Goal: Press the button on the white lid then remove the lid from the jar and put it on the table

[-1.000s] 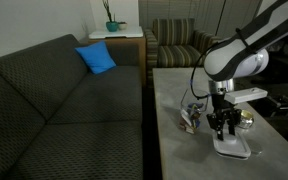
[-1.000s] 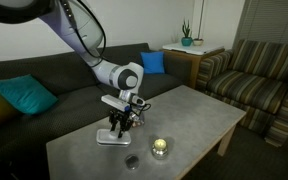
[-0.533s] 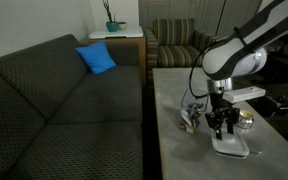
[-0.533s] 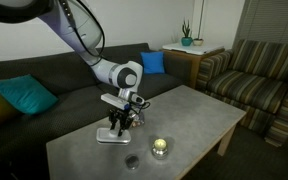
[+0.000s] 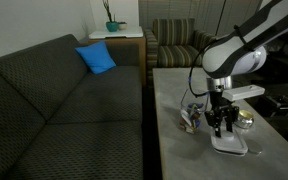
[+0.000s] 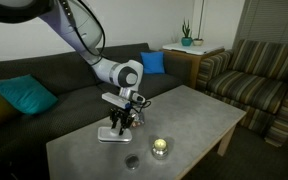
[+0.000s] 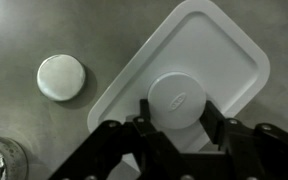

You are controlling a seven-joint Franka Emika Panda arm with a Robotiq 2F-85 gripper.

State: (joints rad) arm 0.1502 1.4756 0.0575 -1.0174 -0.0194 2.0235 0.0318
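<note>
The white lid [image 7: 209,50] is held above the grey table [image 5: 174,90], seen from above in the wrist view. My gripper [image 7: 179,110] points down at a slant, and its two fingers press against either side of the lid's round raised button. In both exterior views the gripper [image 5: 221,132] [image 6: 120,128] holds the lid [image 5: 232,146] [image 6: 106,136] up off the table. The jar [image 5: 192,118], clear with colourful contents, stands uncovered just beside the gripper.
A small round grey disc [image 7: 61,77] [image 6: 132,160] lies next to the lid. A low round metallic tin [image 6: 161,147] [image 5: 244,118] stands close by. A dark sofa [image 5: 54,100] runs along the table's long side, and a striped armchair [image 6: 254,70] sits beyond its end.
</note>
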